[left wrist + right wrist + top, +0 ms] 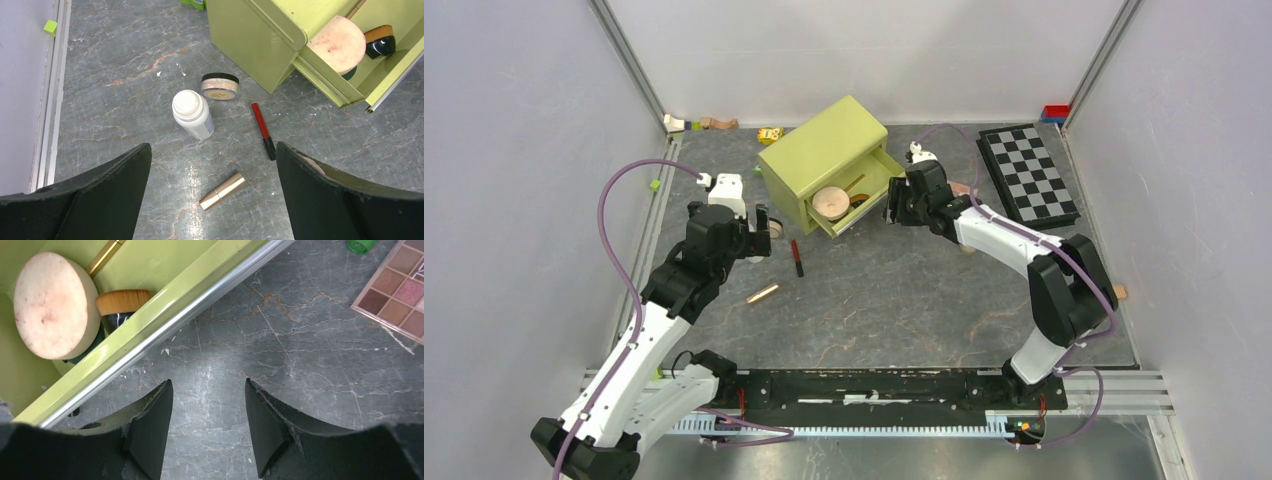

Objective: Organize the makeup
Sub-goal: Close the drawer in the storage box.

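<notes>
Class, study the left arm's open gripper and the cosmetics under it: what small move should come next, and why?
Probably lower the left gripper onto the white plastic bottle: its jaws are wide open and empty, the bottle sits nearly centred below them, and the green box's drawer stands open close by.
</notes>
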Controlling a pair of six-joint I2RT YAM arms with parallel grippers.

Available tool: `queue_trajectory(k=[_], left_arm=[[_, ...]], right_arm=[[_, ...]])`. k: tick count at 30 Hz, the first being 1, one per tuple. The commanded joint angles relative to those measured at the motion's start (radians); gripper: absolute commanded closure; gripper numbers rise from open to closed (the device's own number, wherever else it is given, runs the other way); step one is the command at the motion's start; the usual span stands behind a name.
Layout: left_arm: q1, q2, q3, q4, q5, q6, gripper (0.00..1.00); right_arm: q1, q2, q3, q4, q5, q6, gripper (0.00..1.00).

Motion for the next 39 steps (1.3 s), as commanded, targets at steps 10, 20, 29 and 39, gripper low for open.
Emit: queue_trajectory(k=[10,20,29,39], left_arm=[[0.007,-0.014,0.011,0.031,-0.004,-0.023,0.00],[0.007,-0.015,0.011,0.031,-0.003,-0.023,0.00],[0.007,-0.015,0.011,0.031,-0.001,-0.022,0.00],[0.008,-0.015,0.011,0.031,0.001,-0.023,0.00]], right_arm=[[0.007,0.067,-0.008,0.128,0.000,0.146,0.39],[0.008,0.070,-0.075,0.236,-0.008,0.291,0.37],[0.008,0.064,-0.138,0.351,-0.050,0.390,0.35],[0.008,0.054,-0.171,0.414,-0.058,0.436,0.35]])
